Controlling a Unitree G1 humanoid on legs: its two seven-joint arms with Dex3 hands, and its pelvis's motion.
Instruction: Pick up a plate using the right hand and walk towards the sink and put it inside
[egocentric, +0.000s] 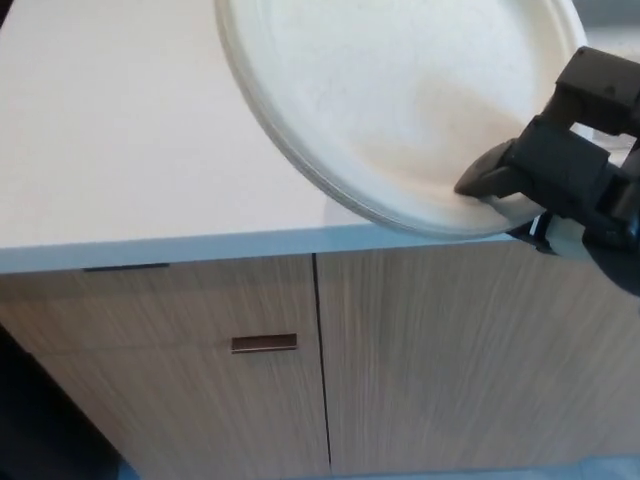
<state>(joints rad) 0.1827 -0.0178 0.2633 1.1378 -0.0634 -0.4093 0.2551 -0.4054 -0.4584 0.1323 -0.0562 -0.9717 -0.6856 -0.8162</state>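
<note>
Plate (400, 90) in right hand (560, 170) above countertop (120, 150).

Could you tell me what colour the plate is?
The plate is white, seen best in the head view.

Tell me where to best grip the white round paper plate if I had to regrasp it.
Grip the white round paper plate at its raised rim, coming from the robot's right, where the right hand already pinches it. It is wide, shallow and tilted, so only the thin edge fits between fingers.
</note>
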